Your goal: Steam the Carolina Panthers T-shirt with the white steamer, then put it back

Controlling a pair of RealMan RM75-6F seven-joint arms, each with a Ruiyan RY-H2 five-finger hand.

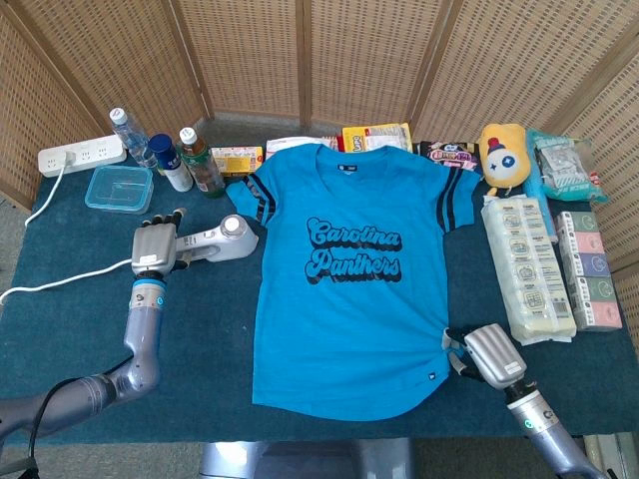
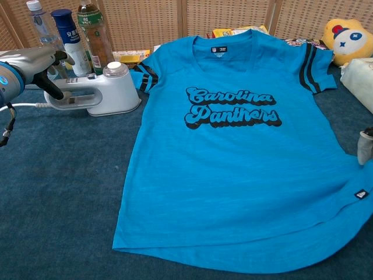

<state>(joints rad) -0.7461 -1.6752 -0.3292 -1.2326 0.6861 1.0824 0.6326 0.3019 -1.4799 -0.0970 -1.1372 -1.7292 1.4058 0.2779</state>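
Note:
The blue Carolina Panthers T-shirt lies flat, front up, in the middle of the table. The white steamer stands on its flat base just left of the shirt's sleeve, head toward the shirt. My left hand is over the rear end of the steamer's handle, fingers spread and touching it, with no closed grip visible. My right hand pinches the shirt's hem at its lower right corner; in the chest view it is mostly cut off by the frame edge.
Bottles and a clear lidded box stand behind the steamer. A power strip and white cord run at the left. Snack packs, boxes and a yellow plush toy fill the right side.

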